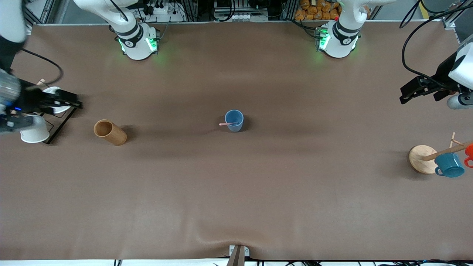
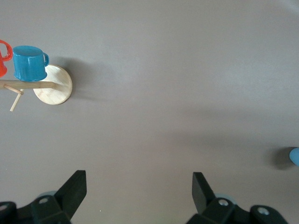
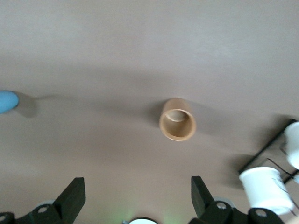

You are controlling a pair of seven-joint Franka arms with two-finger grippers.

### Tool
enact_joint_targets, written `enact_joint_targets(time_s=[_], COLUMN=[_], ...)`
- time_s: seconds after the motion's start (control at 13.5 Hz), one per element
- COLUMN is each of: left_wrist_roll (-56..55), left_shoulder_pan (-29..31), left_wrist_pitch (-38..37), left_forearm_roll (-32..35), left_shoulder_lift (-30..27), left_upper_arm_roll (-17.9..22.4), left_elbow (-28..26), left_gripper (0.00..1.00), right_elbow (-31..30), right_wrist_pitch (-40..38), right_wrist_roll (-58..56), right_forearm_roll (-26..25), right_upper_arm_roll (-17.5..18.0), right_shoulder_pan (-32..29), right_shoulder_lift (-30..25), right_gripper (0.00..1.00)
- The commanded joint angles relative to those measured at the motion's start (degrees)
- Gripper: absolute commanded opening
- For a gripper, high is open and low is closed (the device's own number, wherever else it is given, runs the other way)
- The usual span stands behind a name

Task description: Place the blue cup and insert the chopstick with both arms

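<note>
Centrally on the brown table (image 1: 236, 192), in the front view, stands the blue cup (image 1: 234, 120), upright, with the chopstick (image 1: 225, 124) in it — the pink stick leans over the rim toward the right arm's end of the table. Toward that end stands a tan wooden cup (image 1: 109, 132), and at the table's edge white cups (image 1: 35, 130) sit on a black wire rack (image 1: 59, 123). The right gripper (image 1: 70, 102) hangs over that rack, holding nothing. At the left arm's end a teal mug (image 1: 449, 165) and an orange mug (image 1: 469, 153) hang on a wooden mug tree (image 1: 423, 159). The left gripper (image 1: 408, 92) hangs over bare table there, well apart from the cup.

Next, the left wrist view: the left gripper's black fingers (image 2: 74, 189) stand wide apart and empty over bare table, with the mug tree (image 2: 53, 85) and teal mug (image 2: 29, 63) farther off and a sliver of the blue cup (image 2: 294, 156) at the frame's edge.

Lastly, the right wrist view: its fingers (image 3: 74, 196) are likewise spread wide with nothing between them — the tan wooden cup (image 3: 177, 119), a white cup (image 3: 265, 189) and an edge of the blue cup (image 3: 7, 101) show.
</note>
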Motion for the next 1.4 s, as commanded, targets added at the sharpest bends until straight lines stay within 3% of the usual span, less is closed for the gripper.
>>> enact_joint_targets(time_s=[0.0, 0.3, 0.89, 1.33], left_wrist_roll=[0.83, 0.92, 0.74, 0.48], left_shoulder_pan=[-0.29, -0.29, -0.29, -0.38], left_wrist_pitch=[-0.14, -0.14, -2.23, -5.67], left_forearm_roll=[-1.04, -1.04, -2.87, -4.12], left_shoulder_lift=[-1.39, -1.47, -0.86, -0.77], left_upper_arm_roll=[0.38, 0.29, 0.20, 0.47], left_elbow=[-0.75, -0.66, 2.06, 3.11], left_gripper=[1.00, 1.00, 1.00, 1.00], right_elbow=[-1.67, -0.79, 3.34, 5.10], right_wrist_pitch=[-1.82, -4.29, -6.67, -6.40], right_wrist_roll=[-0.19, 2.78, 15.62, 14.93], right_forearm_roll=[-4.43, -4.62, -4.71, -6.99], right_upper_arm_roll=[4.45, 6.56, 8.06, 8.85], right_shoulder_pan=[-4.44, -7.87, -7.70, -7.70], right_shoulder_lift=[-5.25, -7.19, -9.12, -9.30], right_gripper=[1.00, 1.00, 1.00, 1.00])
